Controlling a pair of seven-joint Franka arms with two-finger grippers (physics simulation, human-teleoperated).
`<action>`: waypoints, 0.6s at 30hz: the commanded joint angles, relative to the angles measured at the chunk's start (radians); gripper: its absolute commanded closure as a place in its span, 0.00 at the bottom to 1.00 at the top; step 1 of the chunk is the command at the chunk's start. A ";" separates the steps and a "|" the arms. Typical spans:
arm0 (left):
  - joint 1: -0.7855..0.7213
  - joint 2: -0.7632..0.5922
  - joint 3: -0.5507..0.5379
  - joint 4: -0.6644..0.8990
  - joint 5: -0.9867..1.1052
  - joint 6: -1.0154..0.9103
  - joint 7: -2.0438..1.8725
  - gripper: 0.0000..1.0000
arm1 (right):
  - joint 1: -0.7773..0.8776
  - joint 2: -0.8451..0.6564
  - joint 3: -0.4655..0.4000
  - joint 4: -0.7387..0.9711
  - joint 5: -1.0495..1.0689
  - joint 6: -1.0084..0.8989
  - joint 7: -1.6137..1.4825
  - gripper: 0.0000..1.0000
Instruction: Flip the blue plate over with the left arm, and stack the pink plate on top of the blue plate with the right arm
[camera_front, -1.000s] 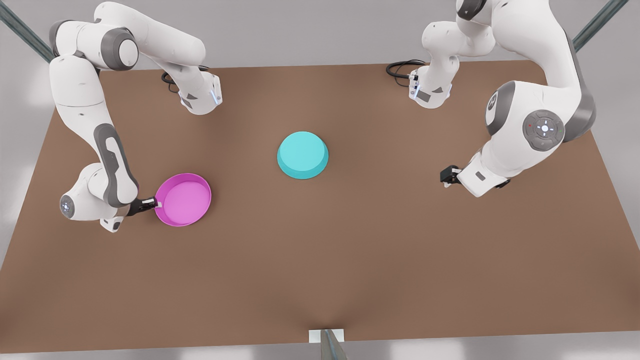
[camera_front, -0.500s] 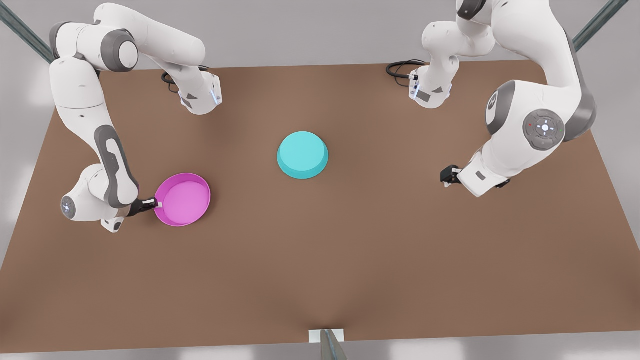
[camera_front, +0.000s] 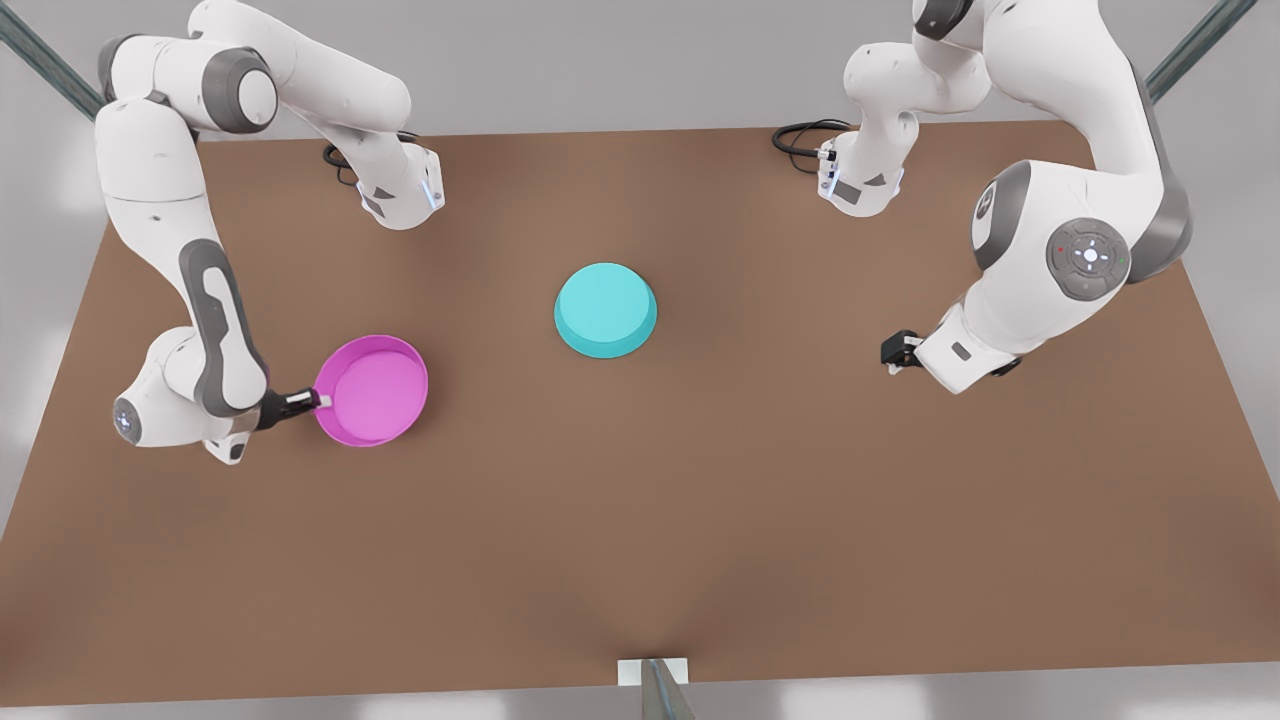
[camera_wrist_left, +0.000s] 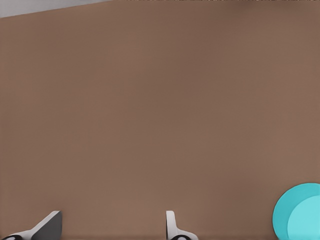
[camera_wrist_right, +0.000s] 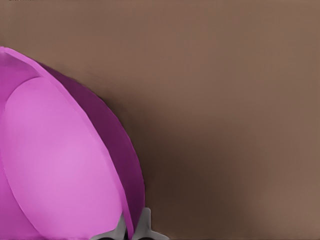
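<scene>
We see the right gripper (camera_front: 322, 401) pinching the pink plate's (camera_front: 375, 391) rim.
The pink plate hangs tilted, near the worktop's (camera_front: 640, 520) edge on the front view's left. The blue plate (camera_front: 605, 310) lies upside down mid-worktop. The left gripper (camera_front: 888, 353) waits near the opposite edge, fingers (camera_wrist_left: 172, 227) spread.

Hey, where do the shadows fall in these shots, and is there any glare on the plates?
Right wrist view: a soft dark shadow lies on the table beside the pink plate, whose rim the right gripper pinches. Front view: even, diffuse light, only a faint shadow around the blue plate, no glare on either plate. Left wrist view: flat brown, no hard shadow by the open left gripper.
</scene>
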 joint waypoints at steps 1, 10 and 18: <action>0.000 0.000 0.000 0.000 0.000 0.000 0.000 0.00 | 0.008 -0.009 -0.001 -0.004 -0.005 0.001 0.002 0.79; 0.000 0.000 0.000 0.000 0.000 0.002 0.003 0.00 | 0.408 -0.131 -0.001 -0.008 -0.005 -0.084 0.231 0.79; 0.000 0.000 0.000 0.000 0.000 0.002 0.003 0.00 | 0.757 -0.176 0.000 -0.008 0.070 -0.102 0.344 0.79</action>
